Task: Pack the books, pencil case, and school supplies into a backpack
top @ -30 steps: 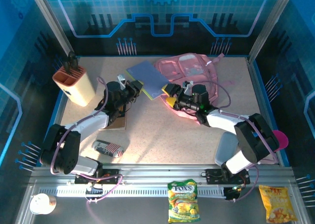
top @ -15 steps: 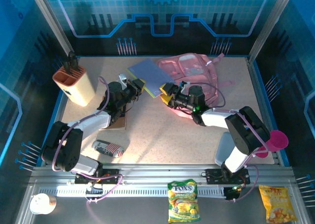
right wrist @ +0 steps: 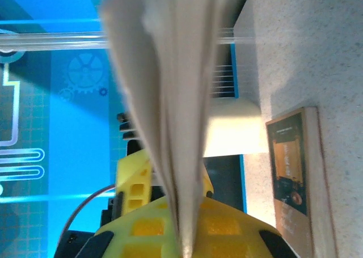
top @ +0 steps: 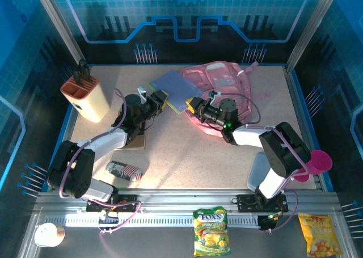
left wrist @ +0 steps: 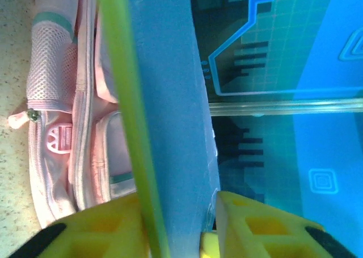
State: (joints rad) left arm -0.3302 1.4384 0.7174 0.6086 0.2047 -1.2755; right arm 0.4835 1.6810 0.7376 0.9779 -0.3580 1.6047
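The blue-purple book (top: 173,89) is slanting far-left to near-right, just beside the pink backpack (top: 224,79). The right claw (top: 191,104) is clenching its edge; whether the left claw (top: 160,101) is gripping, I cannot tell.

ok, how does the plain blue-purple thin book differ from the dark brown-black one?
The plain blue-purple thin book is held up off the table, its edge clamped in the right gripper; the dark brown-black thin book lies flat on the table, ungripped. The blue-purple one is by the pink fabric backpack; the brown-black one lies partly under the left arm. Both are thin and flat.
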